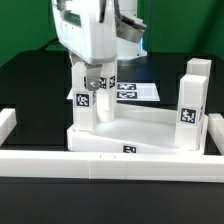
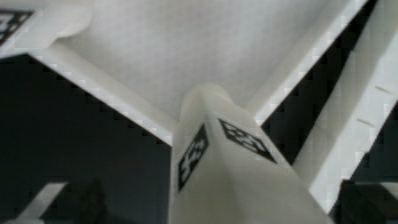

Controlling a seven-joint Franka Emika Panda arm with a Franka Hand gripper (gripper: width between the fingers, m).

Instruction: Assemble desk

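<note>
The white tabletop lies like a shallow tray, rim up, behind the front rail. A white leg with a square tag stands upright at its corner on the exterior view's left. My gripper hangs over the top of this leg, open, a finger on either side. In the wrist view the leg runs up between my dark fingers, with gaps on both sides of my gripper, and meets the tabletop. Another tagged leg stands at the corner on the exterior view's right.
Long white border rails run along the front and at the exterior view's left. The marker board lies flat on the black table behind the tabletop. A further white block top shows just behind the right leg.
</note>
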